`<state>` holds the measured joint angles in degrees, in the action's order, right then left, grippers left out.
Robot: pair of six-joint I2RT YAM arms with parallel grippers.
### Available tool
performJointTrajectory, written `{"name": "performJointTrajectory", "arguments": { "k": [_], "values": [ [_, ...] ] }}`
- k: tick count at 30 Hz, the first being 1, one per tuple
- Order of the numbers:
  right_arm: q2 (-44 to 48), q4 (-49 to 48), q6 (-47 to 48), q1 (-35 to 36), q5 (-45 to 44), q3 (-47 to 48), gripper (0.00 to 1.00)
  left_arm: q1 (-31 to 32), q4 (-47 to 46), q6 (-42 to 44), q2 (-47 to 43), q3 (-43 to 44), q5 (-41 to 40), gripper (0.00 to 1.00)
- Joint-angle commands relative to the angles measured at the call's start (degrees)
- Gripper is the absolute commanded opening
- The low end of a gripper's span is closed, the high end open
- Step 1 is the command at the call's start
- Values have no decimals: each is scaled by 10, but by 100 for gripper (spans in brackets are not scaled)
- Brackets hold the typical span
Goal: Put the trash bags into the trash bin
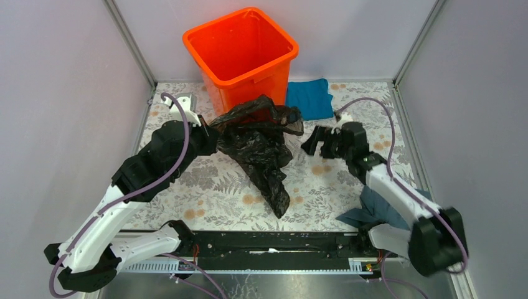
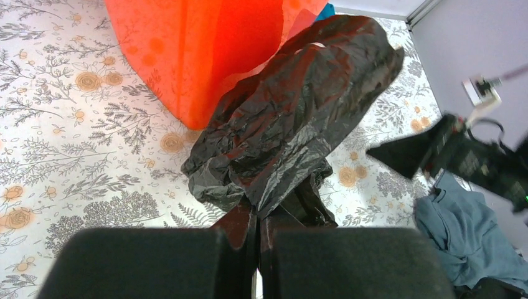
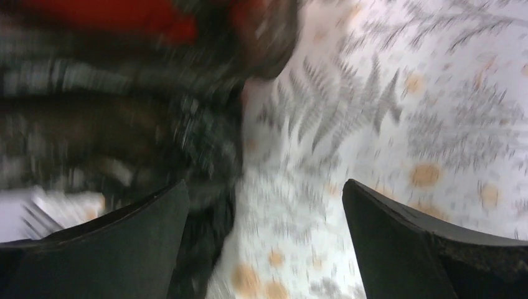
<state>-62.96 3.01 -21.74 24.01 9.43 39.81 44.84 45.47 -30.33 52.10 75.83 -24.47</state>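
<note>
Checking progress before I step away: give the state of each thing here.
bin: upright, nothing visible inside.
trash bag: crumpled in front of the bin, not inside.
left gripper: shut on the trash bag.
right gripper: open, empty.
blue cloth: lying beside the bin.
grey cloth: crumpled in the near right corner.

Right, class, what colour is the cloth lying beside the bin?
The cloth is bright blue, clearest in the top external view.

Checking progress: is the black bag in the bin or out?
Out. The black bag hangs crumpled from the left gripper before the orange bin, whose visible inside is bare.
</note>
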Motion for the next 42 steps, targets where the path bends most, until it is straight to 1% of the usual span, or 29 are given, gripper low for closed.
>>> {"name": "performJointTrajectory", "arguments": {
  "k": [1, 2, 4, 9, 12, 13, 15, 16, 18, 20, 22, 23, 25, 26, 28, 29, 31, 33, 34, 35, 36, 37, 39, 41, 42],
  "values": [
    [-121, -231, -194, -117, 217, 30, 100, -3, -3, 3, -18, 5, 19, 0],
    [-146, -263, -221, -122, 250, 31, 100, -3, -2, 3, -20, 3, 22, 0],
    [-184, -280, -241, -124, 282, 47, 100, -3, -6, 2, -23, -1, 27, 0],
    [-240, -266, -252, -127, 280, 95, 100, -3, -14, 1, -29, -9, 35, 0],
    [-292, -254, -279, -127, 281, 125, 100, -2, -14, -1, -30, -11, 41, 0],
    [-304, -261, -286, -127, 267, 123, 100, -2, -14, -1, -30, -10, 43, 0],
    [-321, -294, -277, -127, 245, 112, 100, -3, -13, 0, -28, -8, 46, 0],
    [-331, -292, -257, -127, 245, 121, 100, -2, -13, 1, -27, -6, 48, 0],
    [-362, -296, -229, -127, 267, 141, 100, -3, -13, 2, -26, -2, 50, 0],
    [-404, -369, -259, -126, 310, 142, 98, -3, -13, 4, -21, 1, 49, 0],
    [-433, -438, -300, -124, 332, 137, 92, -3, -11, 7, -15, 8, 49, 0],
    [-441, -457, -309, -120, 332, 136, 91, -2, -10, 7, -12, 11, 50, 0],
    [-451, -462, -311, -112, 313, 135, 91, -3, -10, 6, -6, 15, 57, 0],
    [-458, -470, -319, -109, 309, 135, 89, -2, -12, 5, -3, 16, 62, 0],
    [-477, -523, -363, -108, 316, 137, 75, -3, -16, 7, 6, 19, 76, 0],
    [-485, -541, -377, -109, 321, 140, 67, -3, -16, 8, 12, 26, 81, 0],
    [-478, -538, -382, -112, 324, 148, 47, -3, -15, 9, 21, 42, 92, 0],
    [-426, -501, -370, -121, 313, 144, 23, -2, -15, 11, 29, 63, 93, 0],
    [-386, -457, -353, -126, 301, 141, 14, -3, -16, 14, 35, 78, 89, 0],
    [-330, -395, -326, -131, 287, 144, 7, -2, -16, 21, 43, 97, 80, 0],
    [-274, -310, -291, -136, 251, 167, 1, -3, -15, 30, 53, 122, 67, 0],
    [-218, -205, -261, -141, 210, 201, 0, -2, -18, 42, 67, 153, 56, 0],
    [-117, -52, -210, -147, 138, 285, 0, -2, -26, 79, 99, 238, 62, 0],
    [-31, 53, -165, -147, 94, 390, 0, -2, -27, 109, 139, 357, 99, 0],
    [-8, 83, -152, -147, 90, 443, 0, -2, -31, 116, 161, 417, 138, 0]
  ]
}}
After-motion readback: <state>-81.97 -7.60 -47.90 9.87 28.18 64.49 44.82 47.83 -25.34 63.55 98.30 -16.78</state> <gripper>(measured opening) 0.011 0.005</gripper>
